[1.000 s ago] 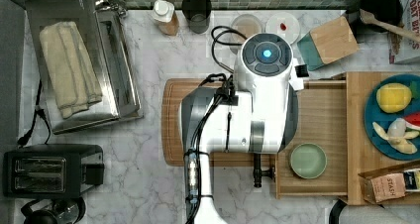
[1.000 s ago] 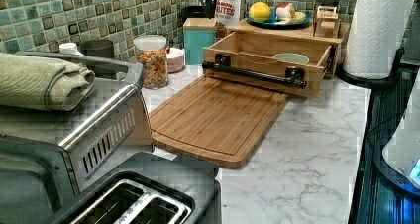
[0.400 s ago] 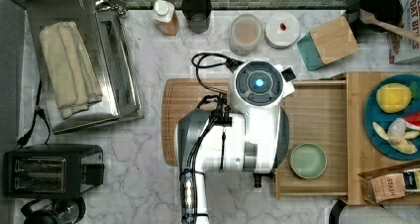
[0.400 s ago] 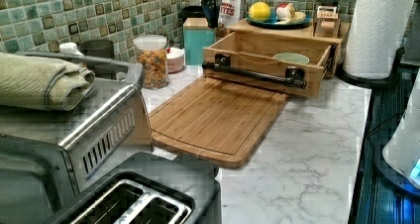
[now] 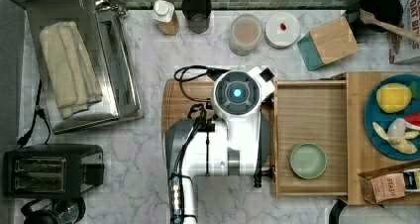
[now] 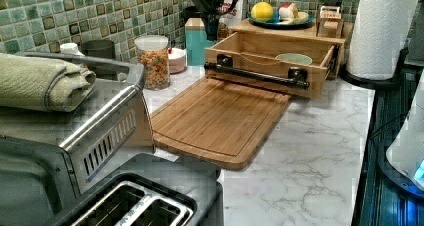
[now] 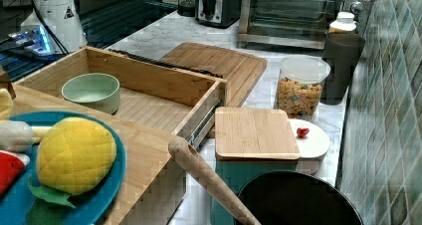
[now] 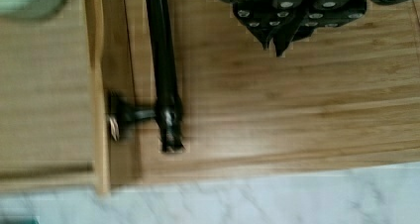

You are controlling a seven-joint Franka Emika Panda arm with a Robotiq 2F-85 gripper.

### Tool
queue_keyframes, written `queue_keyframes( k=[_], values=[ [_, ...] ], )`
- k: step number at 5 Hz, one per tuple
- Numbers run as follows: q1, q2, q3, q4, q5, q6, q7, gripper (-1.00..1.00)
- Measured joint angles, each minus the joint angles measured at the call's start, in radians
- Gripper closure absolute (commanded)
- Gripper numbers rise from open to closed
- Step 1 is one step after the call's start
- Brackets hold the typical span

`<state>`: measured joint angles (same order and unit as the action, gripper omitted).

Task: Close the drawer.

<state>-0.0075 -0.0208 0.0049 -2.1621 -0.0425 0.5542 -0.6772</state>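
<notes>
Hanging above the cutting board (image 8: 297,95), hand (image 8: 277,38) pinched together, just beside the drawer (image 5: 311,110), pulled wide open. Could miss its black handle (image 8: 161,60), or shake the green bowl (image 5: 308,160) if shoved hard.

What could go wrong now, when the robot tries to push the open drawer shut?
The gripper hangs over the cutting board, apart from the drawer and its black handle; a push might miss the handle or slide off it. The green bowl inside could shift if the drawer shuts hard.
</notes>
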Motion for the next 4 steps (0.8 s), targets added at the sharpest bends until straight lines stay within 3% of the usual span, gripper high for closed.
queue_keyframes(
  k=[2,3,4],
  values=[
    [0.004,0.019,0.048,-0.061,-0.081,0.106,-0.070,1.00],
    [0.011,0.043,0.053,-0.098,-0.182,0.231,0.021,1.00],
    [0.025,0.065,0.054,-0.121,-0.195,0.206,0.135,1.00]
  ],
)
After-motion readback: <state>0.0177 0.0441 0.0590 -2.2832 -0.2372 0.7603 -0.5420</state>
